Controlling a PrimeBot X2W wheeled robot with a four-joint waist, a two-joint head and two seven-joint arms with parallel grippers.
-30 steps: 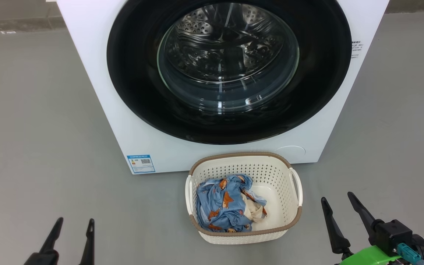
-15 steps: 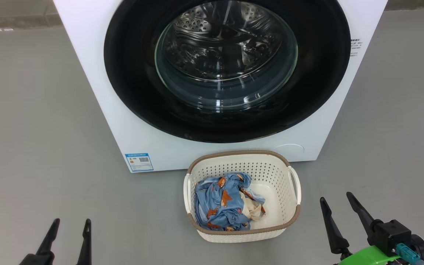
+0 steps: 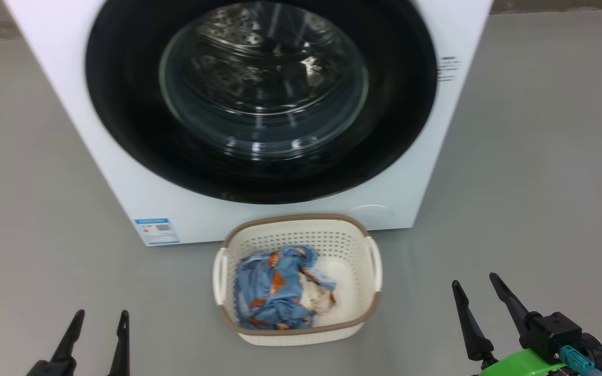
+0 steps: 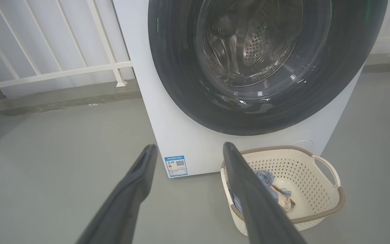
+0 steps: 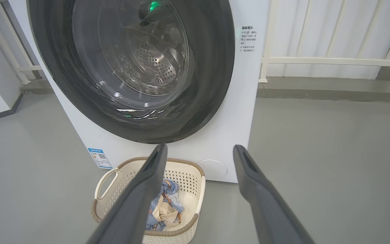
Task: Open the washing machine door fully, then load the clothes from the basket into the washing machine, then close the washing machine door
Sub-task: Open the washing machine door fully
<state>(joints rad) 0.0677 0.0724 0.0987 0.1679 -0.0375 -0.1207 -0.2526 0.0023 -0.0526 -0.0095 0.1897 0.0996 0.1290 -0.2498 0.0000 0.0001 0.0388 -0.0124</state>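
Grey floor (image 3: 541, 156). The washing machine door (image 3: 262, 94) sits shut, the basket (image 3: 296, 219) of clothes (image 3: 269, 287) just before it. The left gripper (image 3: 102, 313) and right gripper (image 3: 474, 279) hover low, jaws wide, empty. Best hook the door's edge and swing it clear of the basket.

Glossy black rim on the washing machine door (image 3: 123, 104), clear glass at its centre, shiny perforated steel drum (image 3: 238, 42) behind. Washing machine (image 3: 175, 214) smooth white. In front of it, perforated plastic basket (image 3: 290, 237), soft crumpled cloth clothes (image 3: 267, 290); floor (image 3: 541, 156) matt grey.
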